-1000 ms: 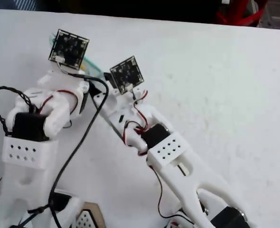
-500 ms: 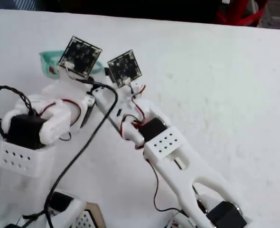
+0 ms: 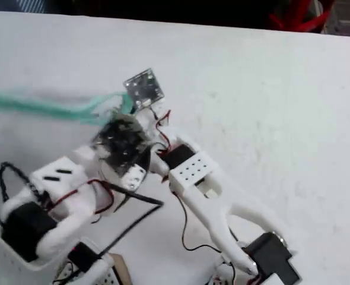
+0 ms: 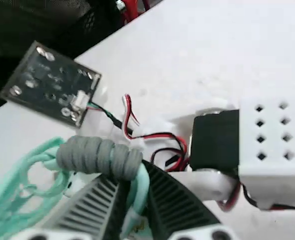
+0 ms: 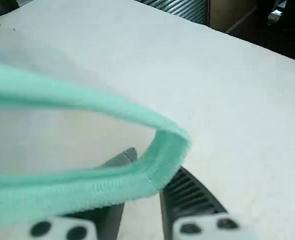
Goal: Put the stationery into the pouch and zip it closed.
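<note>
**Item 1: pouch** (image 3: 38, 105). Mint green with see-through walls. It is on the left half of the table (image 3: 270, 89), stretched from the two wrists out toward the left edge. Its rim seems raised off the surface, not lying flat.

**Item 2: left gripper** (image 4: 132, 192). Closed on a green band of the pouch, just under a grey ribbed pull (image 4: 97, 156) that lies across the jaw tips.

**Item 3: right gripper** (image 5: 147, 200). Its state cannot be told. The folded end of the pouch's rim sits right at it.

**Item 4: stationery.** Whether it is inside the pouch cannot be told.

**Hazards, as judged:**
- **Slipped hold.** The left grip is on thin, soft band. A hard tug may strip it out and leave the zip part-way.
- **No counter-hold.** If the rim's end is not held firmly at the right gripper, the whole pouch follows the pull and the slider does not travel.
- **Snag.** The wrists are crowded together. The right arm's camera board (image 4: 50, 82) and red wires (image 4: 162, 142) are just beside the left gripper, so a sideways pull could catch them.
- **Spill.** A raised, tilted mouth may shed its contents before it is closed.
- **Jam.** Slack wall could fold into the zip.
</note>
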You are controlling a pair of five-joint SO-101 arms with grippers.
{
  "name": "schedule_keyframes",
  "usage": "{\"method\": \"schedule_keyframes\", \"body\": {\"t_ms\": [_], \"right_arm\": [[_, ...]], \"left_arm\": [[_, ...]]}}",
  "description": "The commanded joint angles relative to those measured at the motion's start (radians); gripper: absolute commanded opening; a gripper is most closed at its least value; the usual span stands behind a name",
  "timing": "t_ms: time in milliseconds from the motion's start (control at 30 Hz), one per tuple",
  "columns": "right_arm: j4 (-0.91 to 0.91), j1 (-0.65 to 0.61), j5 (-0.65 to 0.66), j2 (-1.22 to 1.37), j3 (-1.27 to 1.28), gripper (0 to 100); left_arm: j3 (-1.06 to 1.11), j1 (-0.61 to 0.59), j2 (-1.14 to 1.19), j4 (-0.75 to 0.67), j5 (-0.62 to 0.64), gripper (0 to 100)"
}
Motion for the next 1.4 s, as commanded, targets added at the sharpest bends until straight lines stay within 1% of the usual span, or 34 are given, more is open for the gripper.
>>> {"method": "schedule_keyframes", "body": {"t_ms": [0, 167, 267, 333, 433, 567, 667, 767, 800, 867, 933, 1000, 1100, 1200, 1367], "right_arm": [[-0.002, -0.019, 0.014, -0.015, -0.026, 1.9], [-0.001, -0.004, 0.014, -0.018, -0.026, 1.9], [0.021, 0.051, 0.008, -0.085, -0.012, 1.9], [0.041, 0.107, 0.008, -0.182, 0.009, 1.9], [0.071, 0.163, 0.012, -0.371, 0.078, 1.9], [0.088, 0.196, 0.017, -0.595, 0.193, 1.9], [0.162, 0.205, 0.017, -0.710, 0.236, 1.9], [0.286, 0.194, 0.017, -0.796, 0.236, 2.4], [0.323, 0.185, 0.018, -0.826, 0.227, 4.1], [0.420, 0.171, 0.018, -0.875, 0.204, 10.3], [0.512, 0.128, 0.020, -0.915, 0.186, 16.5], [0.565, 0.070, 0.069, -0.941, 0.181, 20.4], [0.547, -0.027, 0.164, -0.940, 0.198, 21.4], [0.479, -0.048, 0.236, -0.897, 0.219, 21.6], [0.440, -0.074, 0.264, -0.822, 0.218, 22.7]], "left_arm": [[-0.006, -0.059, -0.001, -0.031, -0.003, 2], [-0.006, -0.154, -0.001, -0.037, -0.005, 2], [-0.020, -0.191, -0.001, -0.049, -0.018, 2], [-0.046, -0.222, 0.001, -0.057, -0.040, 2], [-0.095, -0.249, 0.004, -0.071, -0.040, 2], [-0.135, -0.249, 0.004, -0.115, -0.038, 2], [-0.155, -0.251, 0.005, -0.163, -0.038, 2], [-0.157, -0.251, 0.005, -0.209, -0.038, 2], [-0.155, -0.251, 0.005, -0.218, -0.038, 2], [-0.152, -0.249, 0.005, -0.215, -0.038, 2], [-0.152, -0.249, 0.005, -0.193, -0.038, 2], [-0.153, -0.249, -0.001, -0.160, -0.037, 2], [-0.157, -0.245, -0.001, -0.097, -0.018, 2], [-0.157, -0.249, -0.002, -0.046, 0.002, 2], [-0.160, -0.252, -0.004, 0.028, 0.000, 2]]}}
